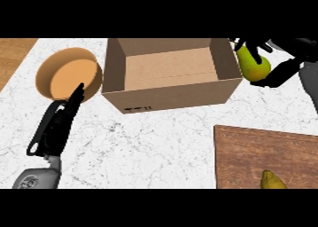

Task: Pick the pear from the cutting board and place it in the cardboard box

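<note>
**Pear in hand beside the box**

My right hand (pixel 272 62) was curled round the yellow-green pear (pixel 254 65), holding it up just beside the right wall of the open brown cardboard box (pixel 168 95), not yet over the opening. The fruit showed between my black fingers, narrow end uppermost. I judged it light and stiff enough to keep its shape, though smooth-skinned and rounded, so apt to slip or bruise; the broad belly looked the best place to hold it, where the fingers could wrap.

A second yellowish fruit tip (pixel 272 181) lay on the dark wooden cutting board (pixel 253 150) at the lower right, mostly cut off by the view's edge.

My left hand (pixel 60 122) rested open at the left, fingers straight, pointing toward a round tan wooden bowl (pixel 56 73).

Everything sat on a white marble-veined counter (pixel 154 142), with a strip of pale wooden surface (pixel 7 57) at the far left.
</note>
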You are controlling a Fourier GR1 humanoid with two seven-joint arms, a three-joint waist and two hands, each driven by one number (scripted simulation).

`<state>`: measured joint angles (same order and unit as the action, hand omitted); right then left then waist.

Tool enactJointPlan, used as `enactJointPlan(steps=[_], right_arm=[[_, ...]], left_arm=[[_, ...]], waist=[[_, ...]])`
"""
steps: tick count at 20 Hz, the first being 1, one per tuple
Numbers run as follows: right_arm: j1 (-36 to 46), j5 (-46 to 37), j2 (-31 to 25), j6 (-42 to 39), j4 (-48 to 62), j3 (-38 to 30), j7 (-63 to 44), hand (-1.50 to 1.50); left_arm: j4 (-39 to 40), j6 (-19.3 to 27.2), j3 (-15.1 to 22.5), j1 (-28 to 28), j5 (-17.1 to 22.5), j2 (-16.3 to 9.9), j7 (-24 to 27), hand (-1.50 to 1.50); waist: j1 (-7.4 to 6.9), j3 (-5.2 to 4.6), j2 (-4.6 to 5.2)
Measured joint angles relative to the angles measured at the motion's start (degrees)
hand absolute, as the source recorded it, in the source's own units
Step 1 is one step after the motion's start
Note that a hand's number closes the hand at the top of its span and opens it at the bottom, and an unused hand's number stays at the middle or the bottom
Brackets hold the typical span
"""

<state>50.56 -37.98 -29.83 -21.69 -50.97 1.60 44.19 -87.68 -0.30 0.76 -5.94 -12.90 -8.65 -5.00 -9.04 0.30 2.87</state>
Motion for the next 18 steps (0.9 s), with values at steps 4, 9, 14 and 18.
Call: enactJointPlan(steps=[4, 9, 14, 18], right_arm=[[5.5, 4.7, 1.6, -1.1, 5.5, -1.0, 2.3, 1.5], [12.8, 8.2, 3.6, -2.6, 11.1, -0.2, 2.6, 1.5], [19.5, 9.3, 7.4, -2.4, 16.9, 1.6, 1.9, 1.5], [23.6, 8.7, 10.9, -1.6, 21.4, 3.3, 1.7, 1.5]], left_arm=[[0.0, 0.1, -0.6, 0.0, 0.0, -0.6, 0.1, 0.0], [0.5, 0.5, -0.9, 0.2, 0.0, -0.2, -0.2, 0.0], [0.5, 1.1, -1.4, 0.6, -0.1, 0.1, -0.6, 0.0], [-0.2, 0.9, -2.3, 0.7, 0.5, -0.6, -1.4, 0.0]], waist=[[0.64, -0.09, -0.33], [1.88, -0.19, -0.74], [3.01, -0.27, -1.12], [3.93, -0.3, -1.41]])
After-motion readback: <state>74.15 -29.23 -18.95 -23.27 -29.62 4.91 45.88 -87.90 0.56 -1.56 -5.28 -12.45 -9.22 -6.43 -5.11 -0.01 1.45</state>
